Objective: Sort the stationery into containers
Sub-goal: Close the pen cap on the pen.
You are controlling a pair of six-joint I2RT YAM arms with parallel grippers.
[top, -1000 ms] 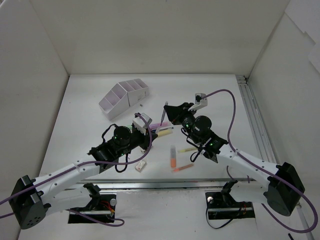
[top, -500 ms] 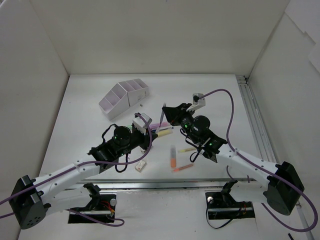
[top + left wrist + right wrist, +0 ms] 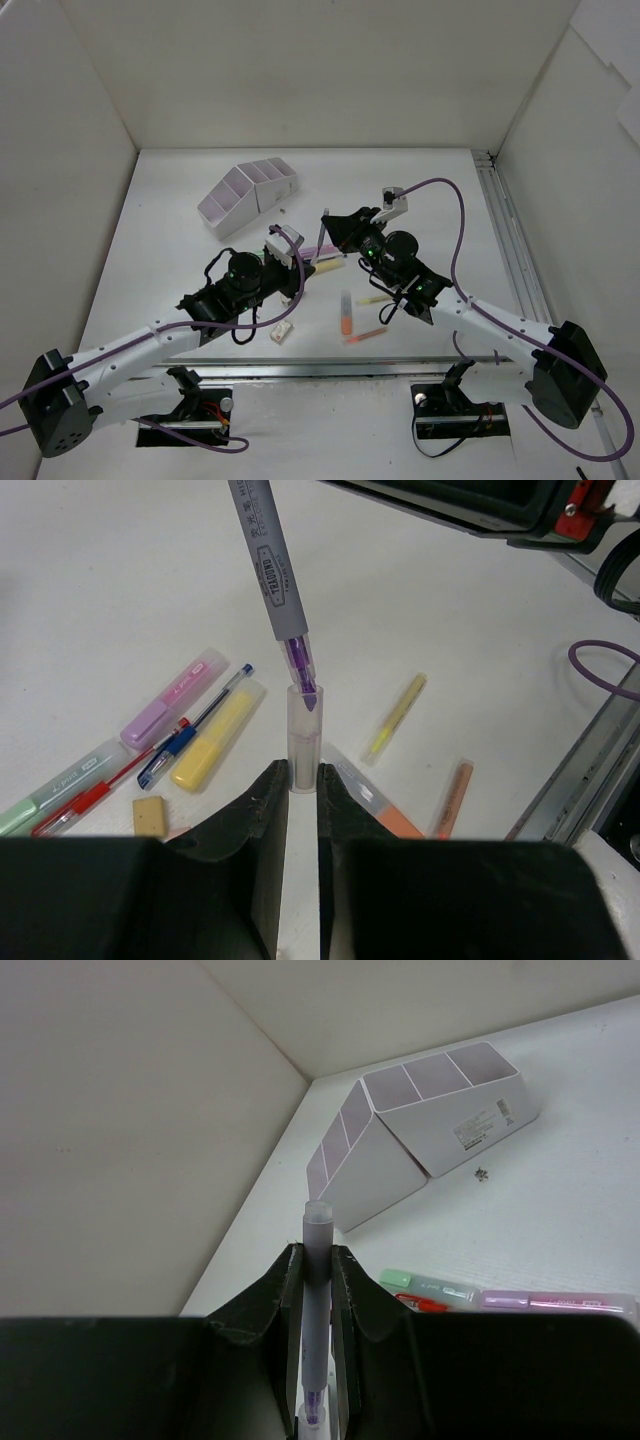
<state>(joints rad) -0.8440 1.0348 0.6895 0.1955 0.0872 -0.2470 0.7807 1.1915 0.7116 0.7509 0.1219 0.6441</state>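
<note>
Left gripper (image 3: 303, 782): you have it clenched on a clear cap (image 3: 303, 725), held upright.
Right gripper (image 3: 317, 1265): you grasp the purple pen (image 3: 266, 565), tip down at the cap's mouth.
Organizer (image 3: 248, 193): well apart, at the table's (image 3: 430, 185) far left.
Yellow highlighter (image 3: 213, 742): loose on the table.

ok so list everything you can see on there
organizer: one, pale lilac, far left of table
specks: few, dark, beside organizer
marker: one, grey with purple tip, held tip-down at cap mouth
cap: one, clear, held upright under marker
highlighters: four, yellow, pink, green, orange, loose on table
pens: four, blue, red, yellow, orange, loose on table
erasers: two, beige and white, near left arm
left gripper: one, black, shut on cap
right gripper: one, black, shut on marker
</note>
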